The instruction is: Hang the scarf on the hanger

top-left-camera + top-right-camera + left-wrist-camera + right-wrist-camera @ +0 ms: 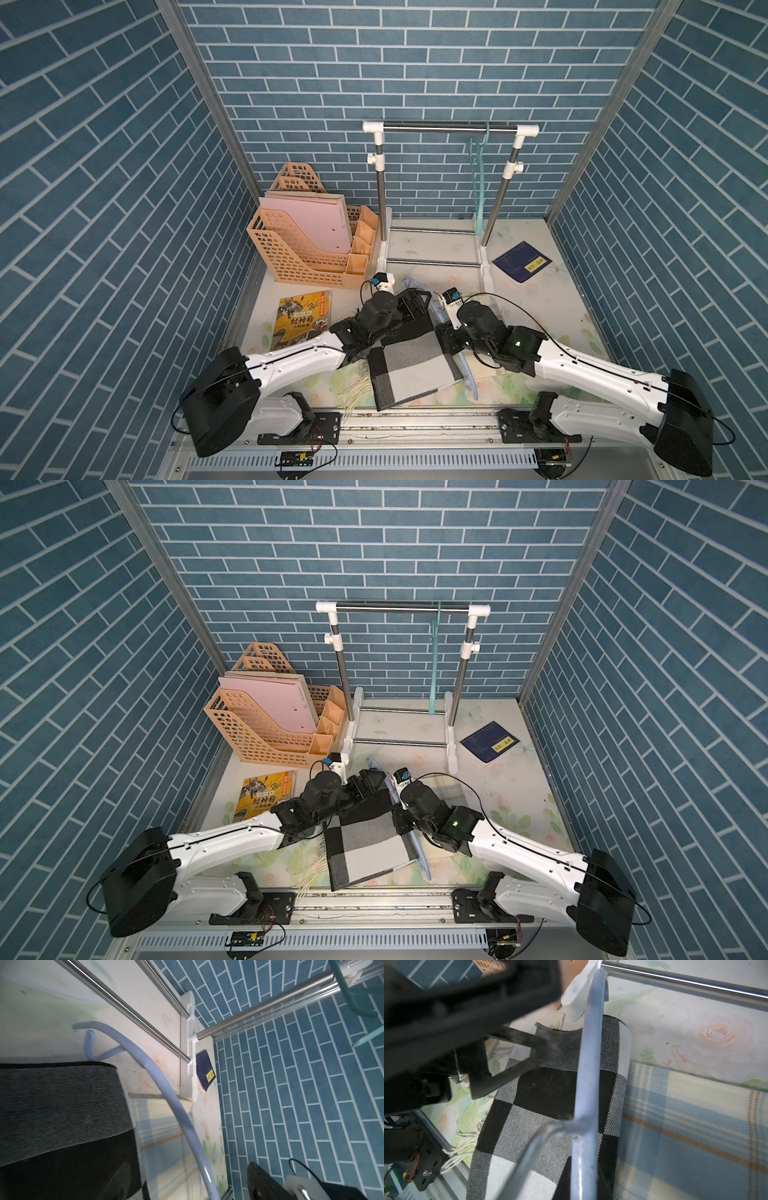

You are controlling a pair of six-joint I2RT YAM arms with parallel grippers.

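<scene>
A black, white and grey checked scarf [411, 365] [365, 845] lies at the table's front middle, its fringe toward the front edge. In the right wrist view the arm of a light blue hanger [588, 1076] crosses over the scarf [542, 1093], whose folded edge rests on a plaid cloth. My right gripper [581, 1188] is shut on the hanger's arm. My left gripper [191, 1188] is open, its jaws wide apart. The hanger's arm [158, 1076] and the scarf's edge [62, 1105] pass between them. In both top views my two wrists meet over the scarf's far end.
A clothes rack [451, 129] stands at the back with a teal hanger [478, 174] on its rail. An orange file holder [307, 241] is at the back left, a yellow book [301, 324] beside my left arm. A dark blue booklet [521, 262] lies at the right. The plaid cloth [685, 1126] lies under my right arm.
</scene>
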